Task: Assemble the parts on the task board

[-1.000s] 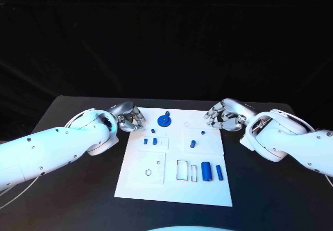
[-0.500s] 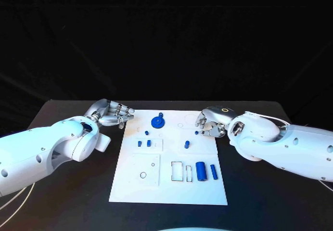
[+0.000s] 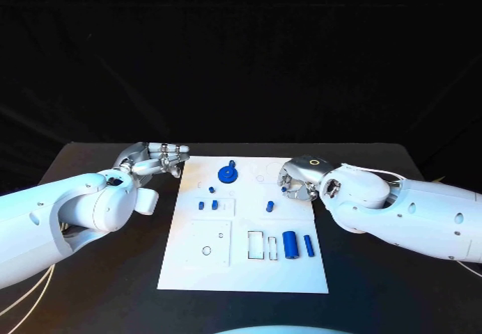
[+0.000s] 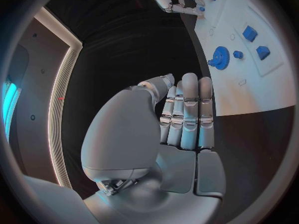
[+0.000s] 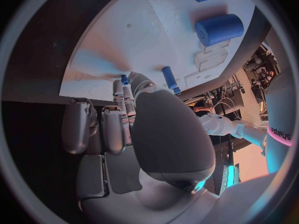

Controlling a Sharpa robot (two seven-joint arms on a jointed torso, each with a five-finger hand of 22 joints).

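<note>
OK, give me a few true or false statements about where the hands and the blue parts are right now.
1. The blue gear lies near the task board's far edge. True.
2. The left hand holds the gear. False: it holds nothing, off the board over the table.
3. The right hand is at the board's far right edge. True.
4. The large blue cylinder lies off the board. False: it lies on it.
</note>
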